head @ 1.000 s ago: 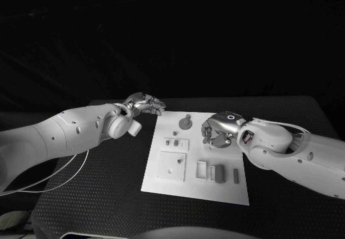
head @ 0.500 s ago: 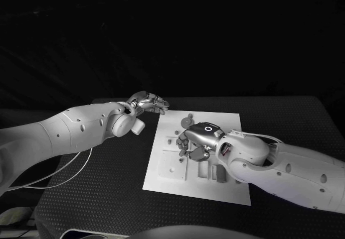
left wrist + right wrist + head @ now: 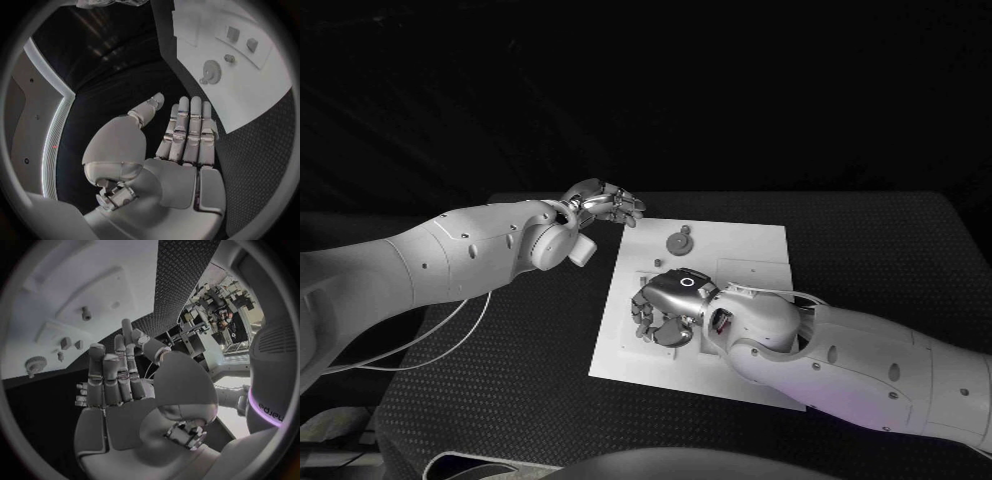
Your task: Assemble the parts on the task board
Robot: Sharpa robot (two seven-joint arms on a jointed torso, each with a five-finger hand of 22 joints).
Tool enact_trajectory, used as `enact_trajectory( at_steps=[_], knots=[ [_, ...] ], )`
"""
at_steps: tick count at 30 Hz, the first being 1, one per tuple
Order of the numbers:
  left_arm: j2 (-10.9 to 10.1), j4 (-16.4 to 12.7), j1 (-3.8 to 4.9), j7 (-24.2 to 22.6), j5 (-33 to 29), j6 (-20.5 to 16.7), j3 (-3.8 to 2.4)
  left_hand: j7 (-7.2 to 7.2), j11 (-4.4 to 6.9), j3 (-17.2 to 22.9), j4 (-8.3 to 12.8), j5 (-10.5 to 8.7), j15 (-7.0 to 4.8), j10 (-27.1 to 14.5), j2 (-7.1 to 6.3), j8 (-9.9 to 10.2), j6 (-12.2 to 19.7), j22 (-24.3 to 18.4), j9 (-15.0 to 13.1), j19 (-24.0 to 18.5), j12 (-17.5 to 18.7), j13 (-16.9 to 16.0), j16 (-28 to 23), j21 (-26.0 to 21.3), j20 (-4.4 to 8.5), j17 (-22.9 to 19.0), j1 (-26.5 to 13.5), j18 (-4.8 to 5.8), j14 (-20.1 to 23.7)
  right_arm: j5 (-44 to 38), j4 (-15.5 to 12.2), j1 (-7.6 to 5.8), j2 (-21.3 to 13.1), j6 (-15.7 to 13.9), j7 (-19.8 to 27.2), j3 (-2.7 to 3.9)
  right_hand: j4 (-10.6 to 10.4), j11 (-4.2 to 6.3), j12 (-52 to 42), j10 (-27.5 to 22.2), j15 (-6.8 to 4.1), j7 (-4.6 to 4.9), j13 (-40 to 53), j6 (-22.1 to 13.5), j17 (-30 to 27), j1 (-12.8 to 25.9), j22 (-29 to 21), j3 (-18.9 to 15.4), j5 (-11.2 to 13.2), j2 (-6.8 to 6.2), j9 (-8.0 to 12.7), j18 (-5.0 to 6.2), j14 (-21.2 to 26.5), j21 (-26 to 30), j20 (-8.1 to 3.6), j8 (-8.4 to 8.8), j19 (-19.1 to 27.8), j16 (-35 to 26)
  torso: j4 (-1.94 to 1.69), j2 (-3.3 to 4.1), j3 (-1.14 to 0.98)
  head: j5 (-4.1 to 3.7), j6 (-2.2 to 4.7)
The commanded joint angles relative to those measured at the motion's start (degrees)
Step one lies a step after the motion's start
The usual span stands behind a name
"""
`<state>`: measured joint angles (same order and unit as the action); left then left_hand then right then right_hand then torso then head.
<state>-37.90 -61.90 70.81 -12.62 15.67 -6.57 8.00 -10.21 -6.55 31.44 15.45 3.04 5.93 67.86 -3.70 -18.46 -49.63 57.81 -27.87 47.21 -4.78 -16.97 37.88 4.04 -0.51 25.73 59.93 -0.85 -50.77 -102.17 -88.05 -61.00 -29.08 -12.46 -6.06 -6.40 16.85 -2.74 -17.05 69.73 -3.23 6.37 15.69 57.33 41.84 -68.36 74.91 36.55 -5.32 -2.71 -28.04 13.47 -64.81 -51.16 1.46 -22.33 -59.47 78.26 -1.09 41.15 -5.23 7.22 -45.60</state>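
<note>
A: What has changed in the last second?

B: The right hand [image 3: 664, 308] has swept across the board [image 3: 747, 245] from its right-hand side to the near left part, and now hangs over the square plate [image 3: 94, 292] there. The arm behind it has come forward and covers the near right corner, where the loose blocks lay a second ago.

A: Is it holding anything?

B: Yes. In the right wrist view its fingers [image 3: 106, 375] are bent, with a small peg pinched against the thumb. The peg [image 3: 86, 314] on that plate stands just beyond the fingertips.

A: So what does that mean for the task?

B: I would judge it is bringing a picked peg to the square plate, so assembly is barely begun.

A: And the left hand [image 3: 603, 205]?

B: It has stayed just off the board's far left corner, above the table [image 3: 516, 330], shifting only slightly. Fingers extended, nearly together, thumb out, empty.

A: The other parts?

B: The round gear [image 3: 679, 241] lies where it did at the far end, the small blocks [image 3: 240, 39] nearer the middle.
</note>
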Motion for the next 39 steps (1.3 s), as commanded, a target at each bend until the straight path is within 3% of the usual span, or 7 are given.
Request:
enact_trajectory(
  at_steps=[1, 16, 39],
  knots=[
    [0.13, -0.07, 0.04, -0.38, -0.31, 0.83, -0.05, 0.22, -0.07, -0.22, -0.22, -0.07, 0.04, -0.28, 0.07, -0.14, 0.22, -0.09, 0.07, 0.19, 0.32, 0.07, -0.40, -0.15, -0.25, 0.11, -0.62, 0.85, -0.26, -1.77, 0.77, 0.29, 0.60, 0.97, 0.52, -0.16, 0.04, 0.13, -0.39, 0.57, -0.42, 0.00, 2.57, 0.33, -0.04, -1.25, 0.96, 0.26, -0.22, 1.32, -1.15, 1.53, 0.00, -0.21, -0.33, -0.08, -0.14, 0.05, 0.00, 0.02, 0.00, 0.23, -0.28],
    [0.37, 0.10, 0.04, -0.35, -0.31, 0.88, -0.05, 0.22, -0.07, -0.23, -0.25, -0.07, 0.05, -0.29, 0.06, -0.15, 0.24, -0.14, 0.07, 0.19, 0.33, 0.07, -0.50, -0.14, -0.25, 0.22, -0.64, 0.85, -0.27, -3.39, 3.17, 0.58, 2.17, 2.55, -0.64, -1.78, 0.05, 0.14, -0.38, 0.55, -0.43, 0.00, 2.67, 0.31, -0.02, -1.22, 0.97, 0.35, -0.20, 1.30, -1.23, 1.53, -0.03, -0.22, -0.36, -0.06, -0.15, 0.04, 0.01, -0.01, 0.00, 0.36, -0.61],
    [0.49, 0.21, 0.04, -0.34, -0.31, 1.04, -0.06, 0.21, -0.08, -0.24, -0.30, -0.07, 0.05, -0.30, 0.07, -0.15, 0.25, -0.21, 0.09, 0.19, 0.33, 0.07, -0.63, -0.14, -0.25, 0.39, -0.65, 0.85, -0.29, -5.50, 4.49, 0.60, 2.13, 1.84, -1.92, -1.81, 0.06, 0.18, -0.40, 0.58, -0.47, -0.03, 2.87, 0.37, 0.04, -1.28, 1.02, 0.54, -0.20, 1.18, -1.40, 1.53, -0.11, -0.29, -0.42, -0.07, -0.22, 0.07, 0.03, -0.03, -0.01, 0.52, -0.77]
  ],
)
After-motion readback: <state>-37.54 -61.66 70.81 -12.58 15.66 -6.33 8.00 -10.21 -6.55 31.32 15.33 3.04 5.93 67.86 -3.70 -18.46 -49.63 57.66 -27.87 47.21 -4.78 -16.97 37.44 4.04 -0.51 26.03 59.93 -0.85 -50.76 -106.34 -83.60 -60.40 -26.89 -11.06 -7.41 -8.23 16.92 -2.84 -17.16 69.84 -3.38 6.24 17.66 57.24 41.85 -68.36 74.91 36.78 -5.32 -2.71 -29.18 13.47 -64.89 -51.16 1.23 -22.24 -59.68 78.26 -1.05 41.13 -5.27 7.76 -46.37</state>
